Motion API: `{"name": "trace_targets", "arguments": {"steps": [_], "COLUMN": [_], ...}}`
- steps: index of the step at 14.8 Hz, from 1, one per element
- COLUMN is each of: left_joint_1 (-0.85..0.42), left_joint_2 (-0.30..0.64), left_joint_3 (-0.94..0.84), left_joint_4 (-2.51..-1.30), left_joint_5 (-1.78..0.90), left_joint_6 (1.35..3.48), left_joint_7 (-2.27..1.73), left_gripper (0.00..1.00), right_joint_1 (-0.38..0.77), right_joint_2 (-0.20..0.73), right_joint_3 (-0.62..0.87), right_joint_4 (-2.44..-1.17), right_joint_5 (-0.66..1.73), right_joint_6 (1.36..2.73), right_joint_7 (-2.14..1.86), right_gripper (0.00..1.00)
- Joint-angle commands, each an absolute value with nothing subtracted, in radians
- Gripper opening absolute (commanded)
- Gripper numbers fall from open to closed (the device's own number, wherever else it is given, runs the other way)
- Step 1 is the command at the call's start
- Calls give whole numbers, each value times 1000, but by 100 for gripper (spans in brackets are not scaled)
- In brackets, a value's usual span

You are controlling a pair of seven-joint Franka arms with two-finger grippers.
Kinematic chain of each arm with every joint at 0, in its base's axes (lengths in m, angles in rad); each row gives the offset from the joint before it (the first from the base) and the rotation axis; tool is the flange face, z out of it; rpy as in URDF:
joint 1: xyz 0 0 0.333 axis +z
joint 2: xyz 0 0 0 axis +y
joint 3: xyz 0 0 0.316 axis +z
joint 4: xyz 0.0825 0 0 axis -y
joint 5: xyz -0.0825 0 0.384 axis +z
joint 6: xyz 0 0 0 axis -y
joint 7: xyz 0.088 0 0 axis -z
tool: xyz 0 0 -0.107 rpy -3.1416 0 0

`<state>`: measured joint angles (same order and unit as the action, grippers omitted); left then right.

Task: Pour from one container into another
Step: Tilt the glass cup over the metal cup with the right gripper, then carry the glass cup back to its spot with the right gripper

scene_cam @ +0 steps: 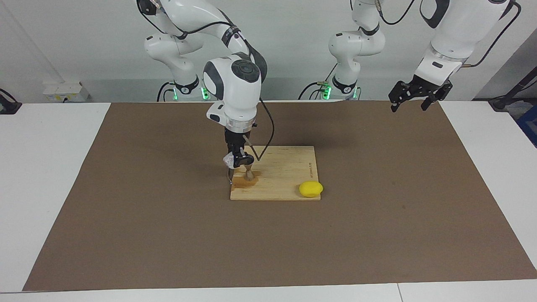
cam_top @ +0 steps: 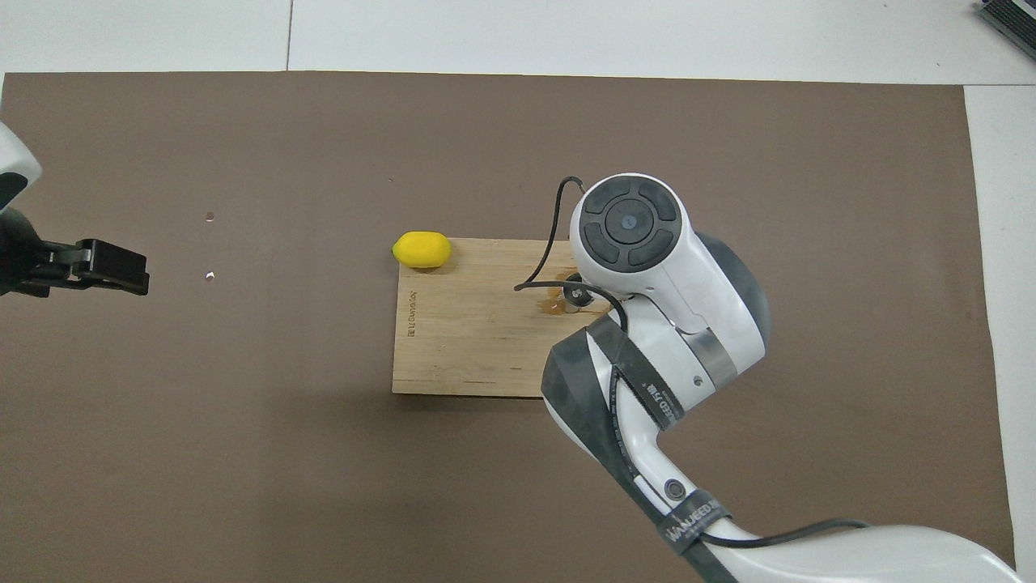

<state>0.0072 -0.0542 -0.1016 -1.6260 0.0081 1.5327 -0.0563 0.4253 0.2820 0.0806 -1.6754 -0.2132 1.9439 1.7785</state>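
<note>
Right end effector (scene_cam: 235, 161) clamped on tilted glass cup (scene_cam: 229, 160) above jigger (scene_cam: 248, 173), upright on wooden board (scene_cam: 289, 167) beside wet stain. Rigid, slippery, breakable glass; best gripped across walls. Left end effector (scene_cam: 413, 100) waiting, spread open.

Right gripper (scene_cam: 235, 161) tilts glass cup (scene_cam: 230, 160) over jigger (scene_cam: 249, 173) on wet board (scene_cam: 289, 167); left gripper (scene_cam: 414, 102) waits

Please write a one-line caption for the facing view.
Right gripper tilts a glass cup over the jigger on the wooden board; left gripper waits open.
</note>
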Motion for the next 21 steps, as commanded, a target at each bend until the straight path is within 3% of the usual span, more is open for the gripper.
{"name": "trace_targets", "arguments": {"steps": [1, 14, 21], "left_joint_1": [14, 14, 14], "left_joint_2": [-89, -89, -89], "left_joint_3": [-100, -101, -100], "left_joint_4": [-1663, -1663, -1663], "left_joint_5": [-2, -3, -3], "left_joint_6": [1542, 1542, 1542], "left_joint_7": [-41, -43, -41], "left_gripper": [100, 100, 100], "right_joint_1": [394, 212, 59], "right_joint_2": [284, 290, 233], "right_joint_3": [89, 89, 87], "right_joint_4": [-1666, -1696, -1876], "right_joint_5": [-158, 202, 515], "right_joint_6": [1948, 1950, 2058], "right_joint_7": [1798, 1674, 1519], "right_gripper": [0, 0, 0]}}
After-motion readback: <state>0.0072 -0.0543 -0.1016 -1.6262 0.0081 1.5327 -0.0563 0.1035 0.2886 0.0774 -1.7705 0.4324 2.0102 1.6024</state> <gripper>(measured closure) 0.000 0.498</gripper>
